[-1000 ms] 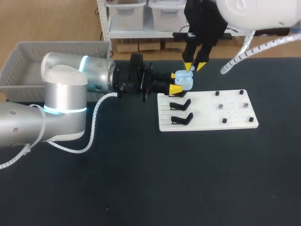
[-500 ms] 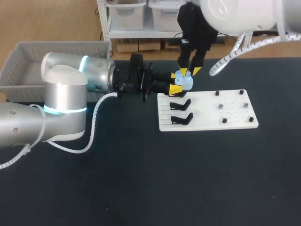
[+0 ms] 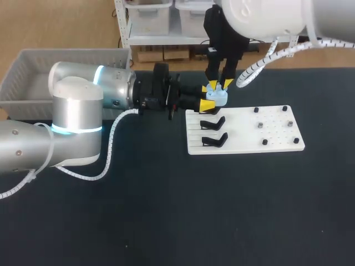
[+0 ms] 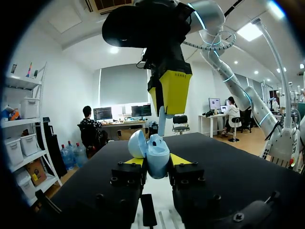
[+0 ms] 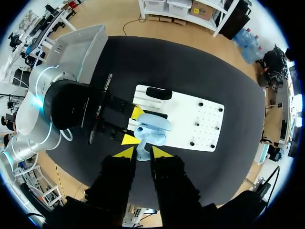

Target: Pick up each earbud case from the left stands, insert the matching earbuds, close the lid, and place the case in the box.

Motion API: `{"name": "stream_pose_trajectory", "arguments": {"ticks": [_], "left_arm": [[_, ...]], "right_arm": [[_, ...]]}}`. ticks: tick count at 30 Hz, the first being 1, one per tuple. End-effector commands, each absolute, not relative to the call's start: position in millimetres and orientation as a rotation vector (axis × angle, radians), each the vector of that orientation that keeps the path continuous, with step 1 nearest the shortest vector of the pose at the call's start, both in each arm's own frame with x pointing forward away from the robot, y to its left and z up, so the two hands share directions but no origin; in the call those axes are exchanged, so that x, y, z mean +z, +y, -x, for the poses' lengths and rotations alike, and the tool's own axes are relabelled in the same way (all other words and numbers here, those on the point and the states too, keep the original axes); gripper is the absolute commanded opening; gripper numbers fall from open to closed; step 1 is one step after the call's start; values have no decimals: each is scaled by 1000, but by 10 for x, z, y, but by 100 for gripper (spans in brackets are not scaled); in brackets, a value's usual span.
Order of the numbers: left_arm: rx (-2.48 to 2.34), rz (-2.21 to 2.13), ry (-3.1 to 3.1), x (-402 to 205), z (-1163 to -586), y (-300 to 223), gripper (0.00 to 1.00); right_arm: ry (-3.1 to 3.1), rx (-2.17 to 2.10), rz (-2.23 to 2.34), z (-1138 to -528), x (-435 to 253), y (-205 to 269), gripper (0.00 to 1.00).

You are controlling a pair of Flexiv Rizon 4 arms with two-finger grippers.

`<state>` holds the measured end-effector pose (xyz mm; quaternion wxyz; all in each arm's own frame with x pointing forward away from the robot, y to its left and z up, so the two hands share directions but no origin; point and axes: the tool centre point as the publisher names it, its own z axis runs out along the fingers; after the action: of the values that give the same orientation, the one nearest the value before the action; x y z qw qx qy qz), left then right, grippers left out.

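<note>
The dark table (image 3: 166,221) fills the lower half of the head view. The left arm (image 3: 72,116) comes in from the left edge at mid-height and lies across it toward the centre. Right of centre sits a white board (image 3: 244,136). Three black stands (image 3: 214,139) stand on its left part, one behind the other, and small dark pegs (image 3: 259,126) dot its right part.

At the board's far left corner, just above the frame's centre, the left gripper (image 3: 208,98) clamps the pale blue earbud case (image 3: 218,98) from two sides, lifted off the stands. In the left wrist view the case sits upright between the yellow tips with its lid swung open to one side.

The right gripper (image 3: 217,85) comes down from the top of the frame, directly over the case. Its fingers are set narrow and pinch a pale blue earbud (image 4: 162,121), whose lower end reaches the open mouth of the case. Whether the earbud is seated cannot be told.

Farthest back, in the upper left corner, the grey box (image 3: 72,52) stands behind the left arm.
</note>
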<state>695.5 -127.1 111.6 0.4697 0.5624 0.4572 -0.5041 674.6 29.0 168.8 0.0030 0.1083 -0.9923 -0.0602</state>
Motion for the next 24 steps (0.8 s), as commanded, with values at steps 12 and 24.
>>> {"name": "stream_pose_trajectory", "arguments": {"ticks": [12,24], "left_arm": [[-1229,-1373,1119,1108,-6936,-1272,0],[-1229,-1373,1119,1108,-6936,-1272,0]], "right_arm": [[-3103,-175,-375,-6758,1648,359,0],[-3089,-168,-388,-6781,1581,391,0]]}}
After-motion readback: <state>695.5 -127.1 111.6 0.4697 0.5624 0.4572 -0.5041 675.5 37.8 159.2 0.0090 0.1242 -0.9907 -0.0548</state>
